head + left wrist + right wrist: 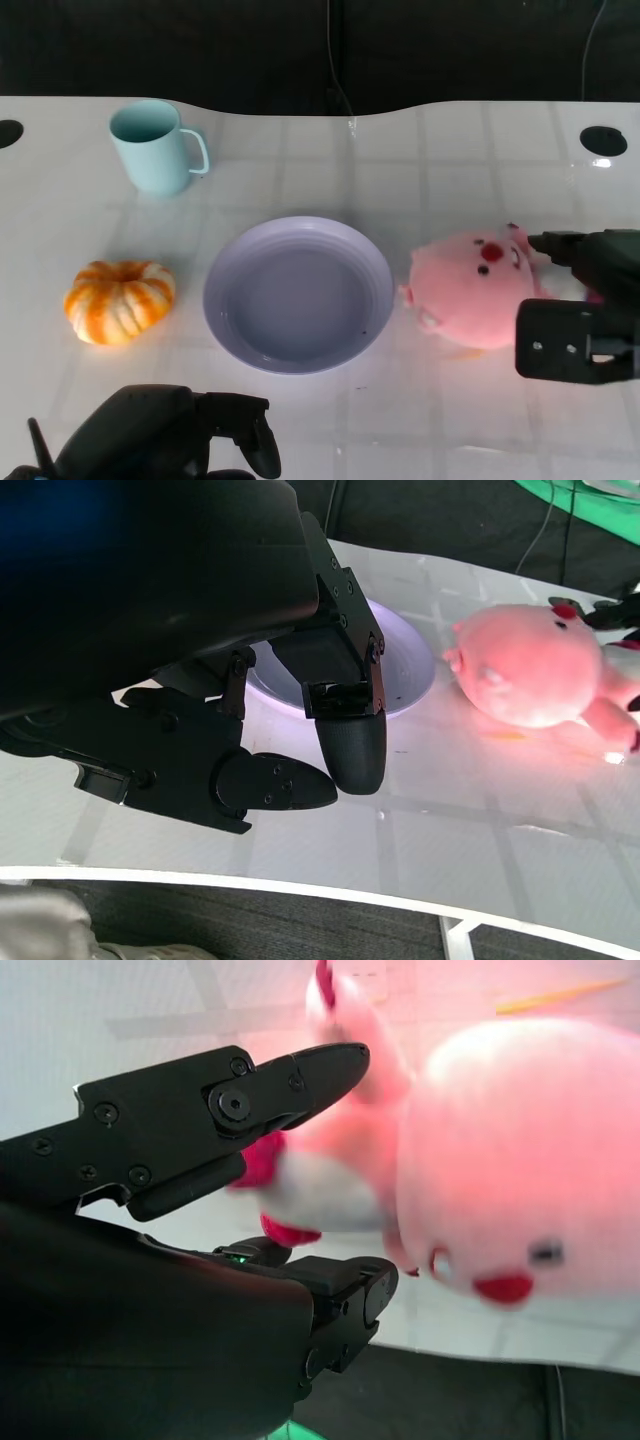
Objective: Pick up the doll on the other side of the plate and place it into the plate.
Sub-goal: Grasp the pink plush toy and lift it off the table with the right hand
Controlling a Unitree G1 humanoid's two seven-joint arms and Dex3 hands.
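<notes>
Now the pink doll (472,290) lies on the white table (440,160) just to the right of the lavender plate (375,270), its face turned up and its body close to the plate's rim but apart from it; nothing sits in the plate. The right hand (572,305) is at the doll's far side from the plate, fingers spread around the doll's outer end; in the right wrist view one finger (300,1070) reaches over the doll's limbs and another lies beneath, neither visibly pressing into the plush, so I judge the hand apart and not yet holding. The left hand (170,440) rests low at the near edge of the table, fingers closed together with nothing in them; it has no part in this step.

The step in hand looks like closing on the doll; to do it well the fingers should go deeper round the round body rather than the thin limbs, since a pinch on a limb would let the soft body swing and drag; the plush will give, so the close should be firm. After that the lift need only clear the plate's raised rim; a short carry to the left brings the doll over the plate's middle. The orange pumpkin (120,300) and pale blue mug (155,147) stand well away on the plate's other side.
</notes>
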